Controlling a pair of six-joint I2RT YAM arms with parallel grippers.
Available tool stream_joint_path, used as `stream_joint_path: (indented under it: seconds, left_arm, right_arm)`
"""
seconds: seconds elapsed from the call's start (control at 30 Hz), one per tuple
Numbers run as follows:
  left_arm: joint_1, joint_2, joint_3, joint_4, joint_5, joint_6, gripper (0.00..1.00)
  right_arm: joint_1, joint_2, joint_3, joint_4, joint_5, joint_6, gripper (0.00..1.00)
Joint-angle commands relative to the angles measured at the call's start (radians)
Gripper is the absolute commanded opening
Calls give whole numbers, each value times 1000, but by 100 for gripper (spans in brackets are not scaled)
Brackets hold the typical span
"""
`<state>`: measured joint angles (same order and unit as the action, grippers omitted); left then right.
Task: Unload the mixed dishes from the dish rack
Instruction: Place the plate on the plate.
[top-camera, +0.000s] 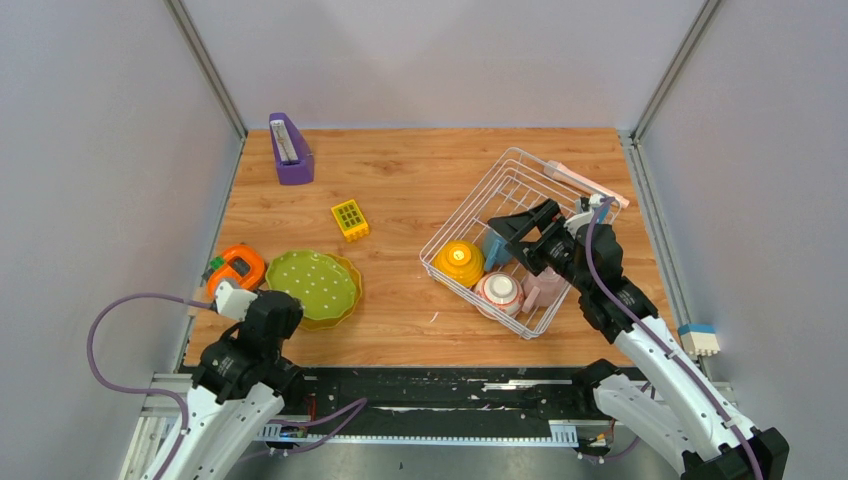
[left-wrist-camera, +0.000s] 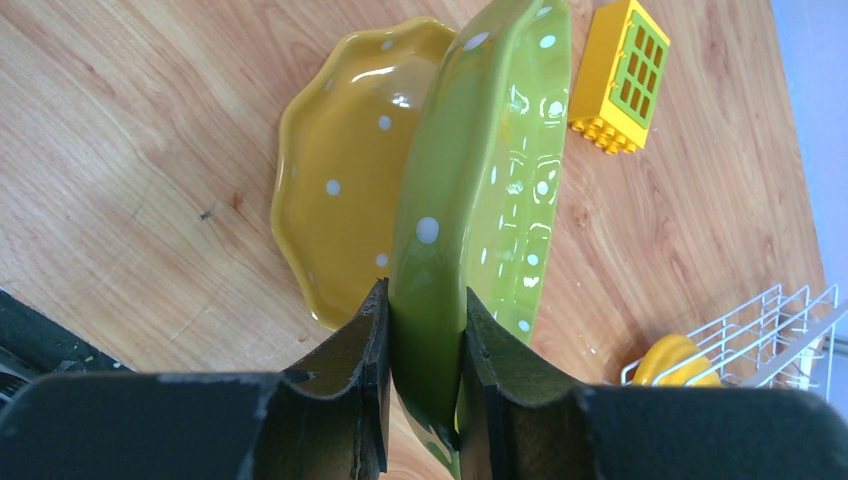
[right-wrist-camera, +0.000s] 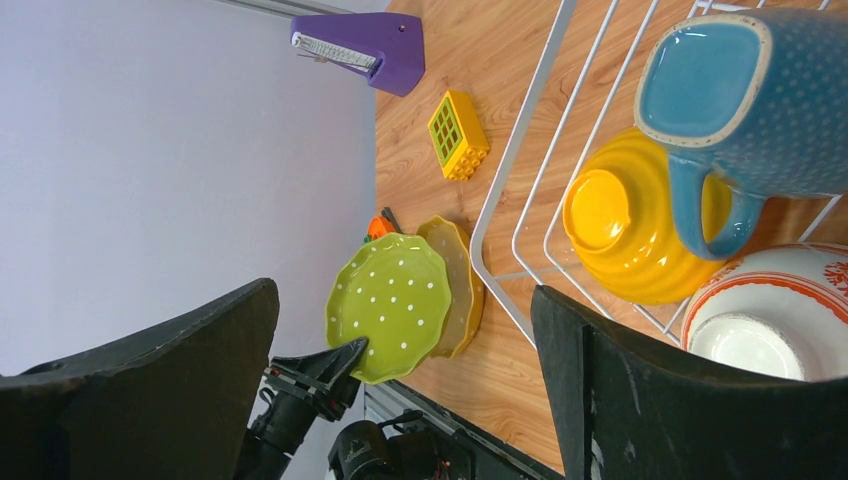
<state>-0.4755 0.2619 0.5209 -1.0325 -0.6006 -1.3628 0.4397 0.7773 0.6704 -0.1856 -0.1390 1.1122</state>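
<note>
My left gripper (top-camera: 268, 306) is shut on the near rim of the scalloped green white-dotted plate (top-camera: 312, 284), which sits tilted over a yellow plate (top-camera: 354, 290) on the table's left. The wrist view shows both pads clamping the green plate (left-wrist-camera: 490, 180) beside the yellow plate (left-wrist-camera: 340, 170). My right gripper (top-camera: 522, 232) is open and empty, over the white wire dish rack (top-camera: 452, 218). In the rack are a yellow-orange bowl (top-camera: 460, 262), a blue mug (top-camera: 495, 250), a red-rimmed whitish cup (top-camera: 499, 292) and a pink mug (top-camera: 545, 290).
A purple wedge holder (top-camera: 290, 150) stands at the back left. A small yellow grid block (top-camera: 350, 218) lies mid-table. An orange round gadget (top-camera: 238, 268) sits left of the plates. A blue-and-white block (top-camera: 698, 340) lies off the table's right edge.
</note>
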Motion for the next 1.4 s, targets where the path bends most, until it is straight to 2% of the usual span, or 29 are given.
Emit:
stream_joint_path:
  seconds: [0.0,0.5,0.67,0.9,1.1,1.27,1.37]
  left_arm:
    - [0,-5,2,114,-59,-87,0]
    - [0,38,-96,179,-18,-152,0]
    - [0,52,-101,171,-20,-164,7]
    - [0,54,-112,159,-19,-174,22]
    - [0,50,-122,128,-4,-175,27]
    - [0,35,-130,86,1,-179,39]
    - [0,26,-134,55,3,-185,42]
  right_arm:
    - [-3,-7,37,9,16,-14,100]
    - [-2,-4,47,8,10,-28,100]
    - [-3,-3,45,7,13,-28,100]
    - [-3,-6,40,6,13,-25,100]
    - [-2,-15,32,0,14,-24,100]
    - [-3,-25,26,-2,20,-22,100]
    - [-3,-24,24,-2,23,-20,100]
